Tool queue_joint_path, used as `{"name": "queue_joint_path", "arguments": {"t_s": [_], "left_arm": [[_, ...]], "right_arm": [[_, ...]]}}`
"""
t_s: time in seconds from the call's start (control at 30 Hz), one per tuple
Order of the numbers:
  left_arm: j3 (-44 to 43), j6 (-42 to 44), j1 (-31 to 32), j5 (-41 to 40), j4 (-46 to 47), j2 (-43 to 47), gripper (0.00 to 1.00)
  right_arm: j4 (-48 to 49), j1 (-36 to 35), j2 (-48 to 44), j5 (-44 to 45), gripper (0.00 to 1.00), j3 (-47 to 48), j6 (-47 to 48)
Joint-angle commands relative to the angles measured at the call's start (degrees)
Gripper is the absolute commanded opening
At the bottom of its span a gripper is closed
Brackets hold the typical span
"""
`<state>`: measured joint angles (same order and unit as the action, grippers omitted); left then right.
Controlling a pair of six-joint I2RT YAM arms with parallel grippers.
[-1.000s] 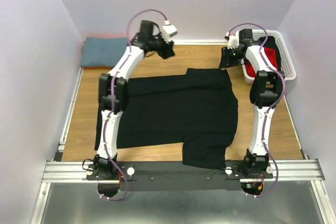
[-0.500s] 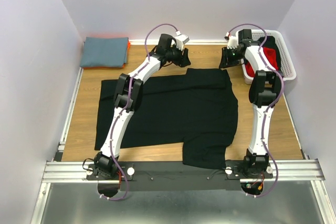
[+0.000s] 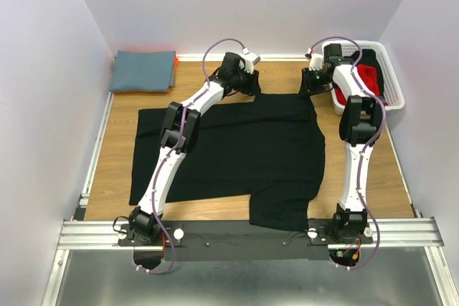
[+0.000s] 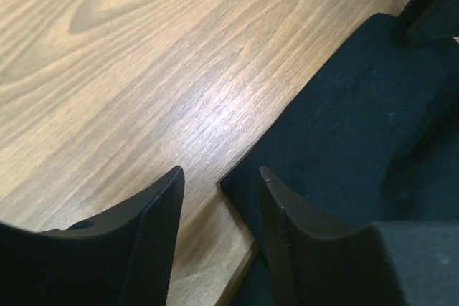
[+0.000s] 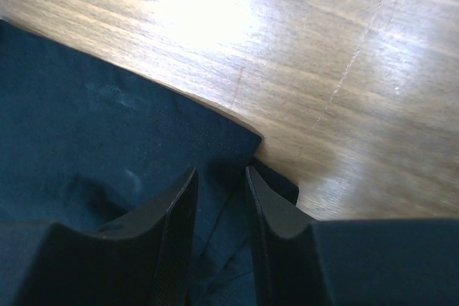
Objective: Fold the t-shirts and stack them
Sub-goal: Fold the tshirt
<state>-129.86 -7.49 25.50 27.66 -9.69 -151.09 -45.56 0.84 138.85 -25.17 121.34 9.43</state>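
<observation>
Black t-shirt whole overhead, wrist views, left gripper, right gripper parted

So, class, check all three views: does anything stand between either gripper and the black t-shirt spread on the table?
Nothing visible does. The left gripper and right gripper both sit at the far edge of the black t-shirt, jaws apart with cloth showing in each gap and bare wooden table beside them.

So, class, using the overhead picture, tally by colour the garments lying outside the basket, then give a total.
Black t-shirt, spread flat: 1
Slate-blue garment, folded: 1
Orange garment, only its edge showing under the blue one: 1
Total: 3
</observation>
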Motion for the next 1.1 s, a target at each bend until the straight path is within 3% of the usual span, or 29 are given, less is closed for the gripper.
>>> {"name": "queue_joint_path", "arguments": {"t_s": [0.0,0.4,0.63,0.7,0.8,0.93,1.07], "left_arm": [[-0.22,-0.60,0.87,-1.47,-1.38,-1.05,0.52],[-1.36,-1.13,2.19,-2.35,-2.70,-1.40,0.42],[-2.76,-0.86,2.10,-2.52,-2.79,-2.11,0.23],[-3.03,-1.21,2.10,-4.27,-3.22,-2.02,0.24],[-2.15,-0.77,2.10,-4.98,-3.84,-1.15,0.33],[-0.30,-0.34,2.19,-7.35,-4.02,-0.17,0.40],[-1.27,-0.33,2.19,-9.81,-5.33,-0.61,0.47]], "right_arm": [[1.00,-0.49,0.81,-0.41,0.40,-1.72,-0.03],[1.70,-0.67,0.72,-2.51,0.38,-1.90,-0.82],[1.97,-0.75,0.46,-3.57,0.28,-1.11,-1.70],[1.97,-0.75,0.55,-3.48,0.27,-1.10,-1.70],[1.97,-0.75,0.55,-3.48,0.22,-1.11,-1.43],[2.14,-0.75,0.72,-4.10,0.08,-0.75,-1.35],[2.23,-0.84,0.37,-5.77,0.00,-0.93,-1.52]]}}
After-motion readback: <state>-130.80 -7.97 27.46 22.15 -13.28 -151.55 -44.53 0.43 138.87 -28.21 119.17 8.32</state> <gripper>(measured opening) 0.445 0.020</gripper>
